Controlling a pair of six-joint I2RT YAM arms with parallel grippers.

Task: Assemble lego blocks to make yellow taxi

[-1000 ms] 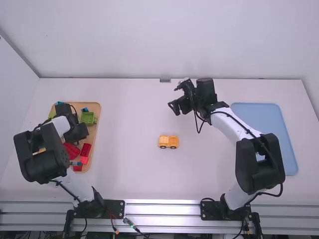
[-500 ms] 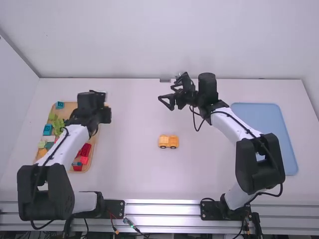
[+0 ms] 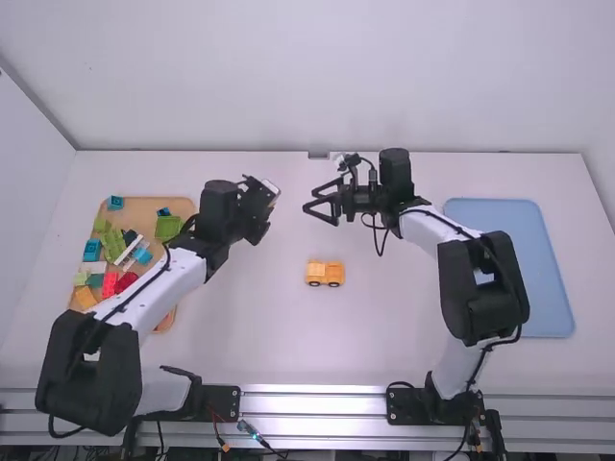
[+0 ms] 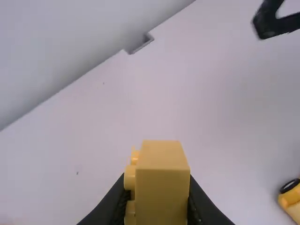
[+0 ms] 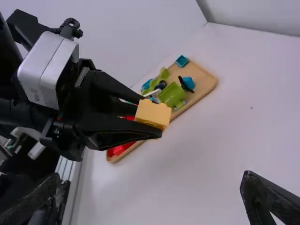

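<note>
One white table [image 3: 235,336] is seen, with two arms mounted at its near edge. Two trays are laid out: a blue tray [image 3: 509,269] at the right, partly covered by the right arm [image 3: 420,229], and a wooden tray [image 3: 144,206] at the left, where many loose blocks [image 3: 113,242] in green, blue, red and white are partly hidden by the left arm [image 3: 159,288]. Two grippers are held apart: the right gripper [image 3: 309,198] is spread wide and empty, the left gripper [image 3: 258,230] nearly closed. One yellow toy car [image 3: 325,274] is set on the table between the arms. One smaller yellow block [image 4: 161,192] is pinched by the left gripper.
</note>
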